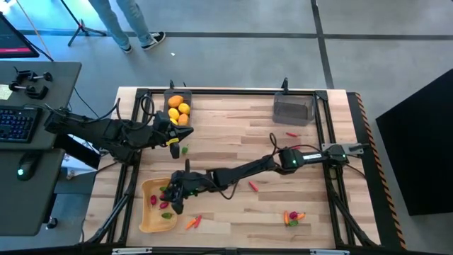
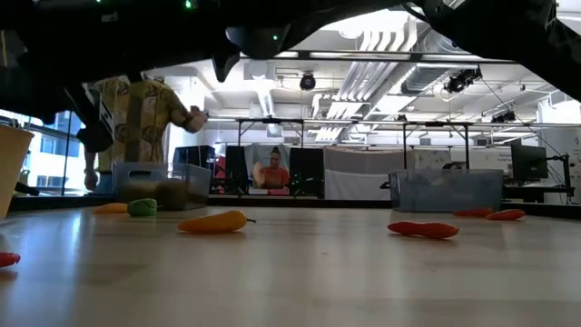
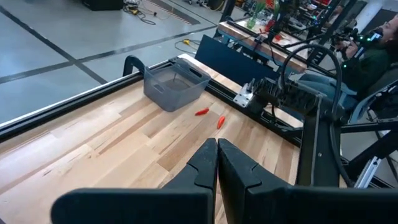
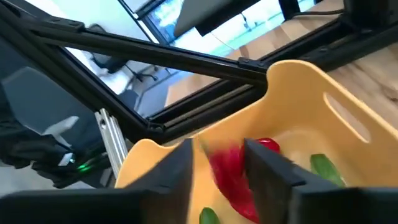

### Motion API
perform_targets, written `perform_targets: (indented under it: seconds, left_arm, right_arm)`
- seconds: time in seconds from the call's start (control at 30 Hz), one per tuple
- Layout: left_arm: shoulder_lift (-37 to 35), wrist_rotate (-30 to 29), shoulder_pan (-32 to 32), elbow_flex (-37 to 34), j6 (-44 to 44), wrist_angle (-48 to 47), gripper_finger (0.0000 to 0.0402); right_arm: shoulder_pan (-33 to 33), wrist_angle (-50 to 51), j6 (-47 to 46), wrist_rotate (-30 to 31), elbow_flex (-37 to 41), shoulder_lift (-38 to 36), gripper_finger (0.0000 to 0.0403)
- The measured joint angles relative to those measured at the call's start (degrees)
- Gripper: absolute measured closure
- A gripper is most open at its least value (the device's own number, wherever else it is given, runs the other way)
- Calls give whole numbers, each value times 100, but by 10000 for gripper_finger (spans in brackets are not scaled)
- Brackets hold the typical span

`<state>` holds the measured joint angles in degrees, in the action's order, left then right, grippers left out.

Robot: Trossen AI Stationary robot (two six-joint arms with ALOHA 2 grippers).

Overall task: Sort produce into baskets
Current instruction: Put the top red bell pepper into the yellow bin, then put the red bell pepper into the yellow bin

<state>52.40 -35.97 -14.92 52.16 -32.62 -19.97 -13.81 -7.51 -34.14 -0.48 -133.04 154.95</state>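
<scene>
While your right gripper (image 4: 217,171) is hovering over the tan tray (image 4: 298,87), jaws spreading, the red chilli (image 4: 233,177) is risking snagging; left gripper (image 3: 216,163) jaws pressed together.

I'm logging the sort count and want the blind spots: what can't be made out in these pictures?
- Tan tray: the right pincer and its arm cover part of the contents in the high view.
- Red piece between the right pincer's fingers: blurred in the right wrist view, so held or dropping is unclear.
- Bin of yellow fruit: the left pincer overlaps its near end.
- Pile by the table's near edge: too small to name.
</scene>
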Motion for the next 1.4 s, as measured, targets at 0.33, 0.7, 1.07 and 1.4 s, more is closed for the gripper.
perform_targets:
  seconds: [0.33,0.7,1.07,1.4]
  left_arm:
    - [-3,127,-1,-2,-37,29,401]
    - [-15,70,-2,-2,-29,61,401]
    - [-15,-65,-2,-2,-17,67,401]
    - [-15,-99,-2,-2,-15,63,401]
  right_arm:
    - [282,1859,1345,-852,-128,-515,155]
    - [442,5611,3617,-565,-126,-1464,175]
    - [200,8317,4360,-1198,-108,-1684,201]
    - [255,7390,3389,-594,2607,-3769,210]
